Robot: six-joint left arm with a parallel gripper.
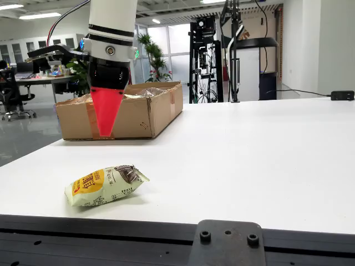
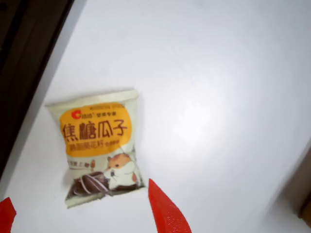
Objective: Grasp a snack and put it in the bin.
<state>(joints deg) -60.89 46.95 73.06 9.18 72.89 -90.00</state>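
- Jaws standing apart with nothing between them: in the view that rides on the gripper, one red fingertip [image 2: 167, 211] is showing at the bottom centre and a sliver of the other at the bottom left corner, so the gripper [image 2: 85, 216] is reading as wide open.
- Same view: snack packet [image 2: 99, 145] is lying flat on the white table [image 2: 218, 87], cream wrapper with an orange label and a hamster drawing. Its lower edge is sitting just above the gap between the two fingertips; whether the right-hand tip is touching the packet corner cannot be told.
- Same view: dark table edge is running down the left side, near the packet.
- Side view: gripper [image 1: 105, 134] is hanging from the white arm, red fingers pointing down and narrowing to a tip in front of the cardboard box [image 1: 150, 113]; finger spacing is not readable from this angle.
- Side view: snack packet [image 1: 105, 185] is resting on the table [image 1: 266, 160] near the front edge, in front of the box and apart from it.
- Side view: box is sitting at the table's far left part, open-topped, with crinkly clear wrapping showing inside.
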